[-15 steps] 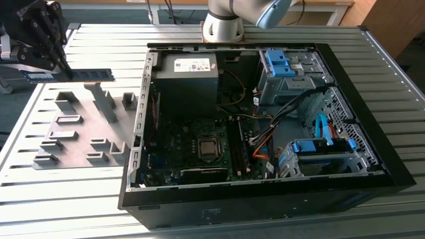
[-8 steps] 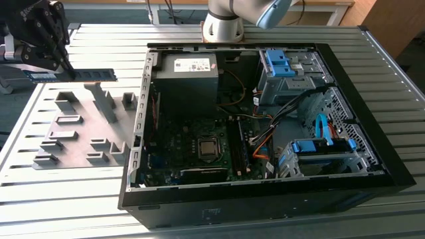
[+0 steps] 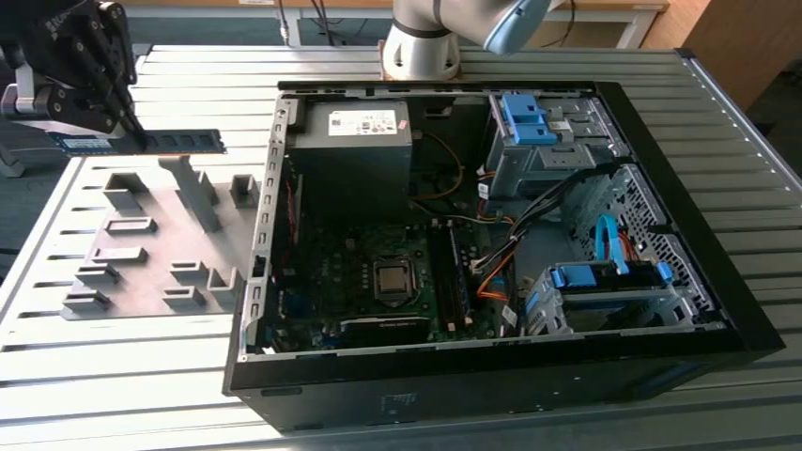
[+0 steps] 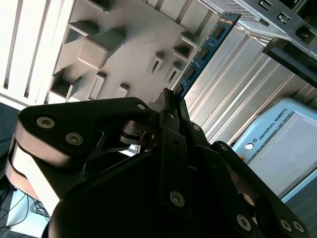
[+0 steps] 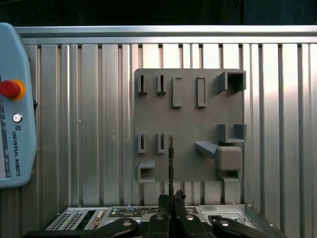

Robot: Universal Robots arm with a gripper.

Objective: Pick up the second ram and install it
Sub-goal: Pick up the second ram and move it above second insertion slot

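Note:
My gripper (image 3: 122,134) is at the exterior view's upper left, shut on the middle of the second ram (image 3: 183,142), a thin blue-green board with black chips. The board sticks out level towards the computer case (image 3: 501,235) and hangs above the grey holder plate (image 3: 138,254). In the second wrist view the ram (image 4: 203,52) runs out from the gripper (image 4: 171,99) over the plate (image 4: 129,44). The first wrist view shows the ram (image 5: 170,163) edge-on, rising from the gripper (image 5: 171,202) in front of the plate (image 5: 188,119). The case lies open, with the motherboard's memory slots (image 3: 454,272) beside the processor.
The holder plate carries several upright grey blocks (image 3: 188,193). A power supply (image 3: 357,132) and blue drive cages (image 3: 532,122) fill parts of the case. The arm's base (image 3: 420,47) stands behind the case. A teach pendant (image 5: 15,124) lies on the ribbed metal table (image 3: 126,376).

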